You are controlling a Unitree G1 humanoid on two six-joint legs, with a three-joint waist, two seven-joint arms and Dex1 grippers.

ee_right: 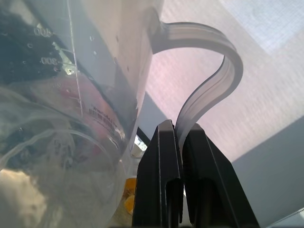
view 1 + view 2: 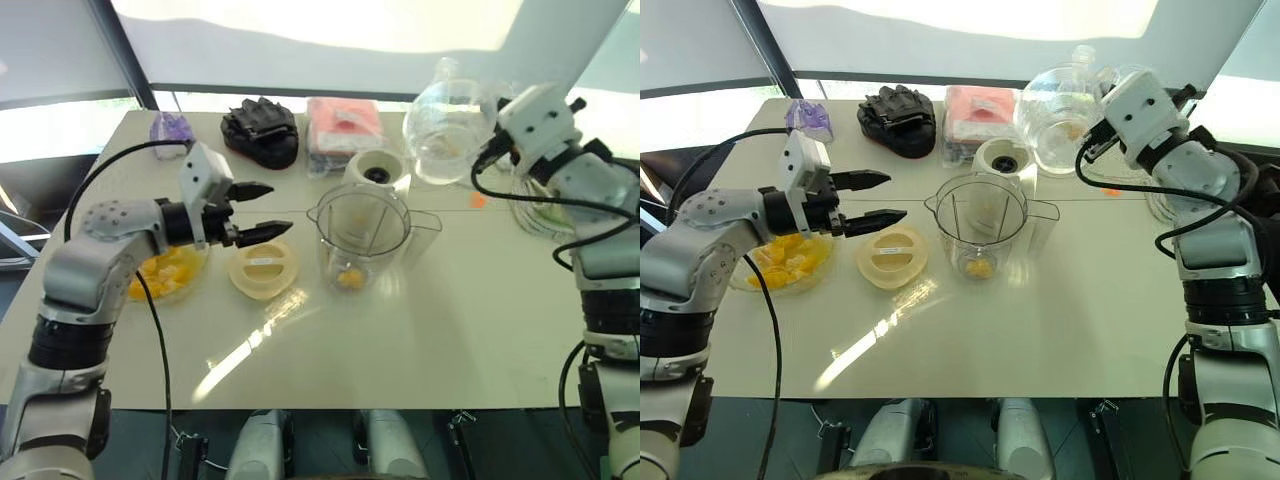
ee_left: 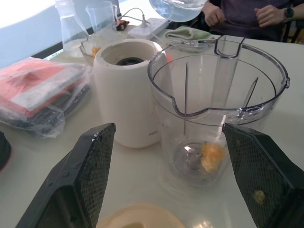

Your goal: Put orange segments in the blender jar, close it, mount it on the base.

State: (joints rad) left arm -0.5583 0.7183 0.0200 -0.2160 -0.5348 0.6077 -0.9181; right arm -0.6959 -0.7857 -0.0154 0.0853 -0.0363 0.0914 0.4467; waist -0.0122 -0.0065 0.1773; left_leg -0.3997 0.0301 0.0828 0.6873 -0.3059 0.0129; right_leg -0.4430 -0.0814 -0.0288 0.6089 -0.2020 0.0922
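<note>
Closest to us, our left gripper hangs with its fingers spread wide and nothing between them, above the flat cream lid and beside the shallow bowl of orange segments; we judge it is poised between fetching more fruit and taking up the lid. Just beyond, the blender jar stands upright on the table, clear-walled, its wide rim uncovered, one yellow-orange chunk lying by the blades at its narrow bottom. Touching or nearly touching it behind is the base, squat and cream-white, its black socket bare. Farther right, our right gripper is clamped on the thin handle of a clear pitcher, held lifted behind the jar, perhaps for pouring.
</note>
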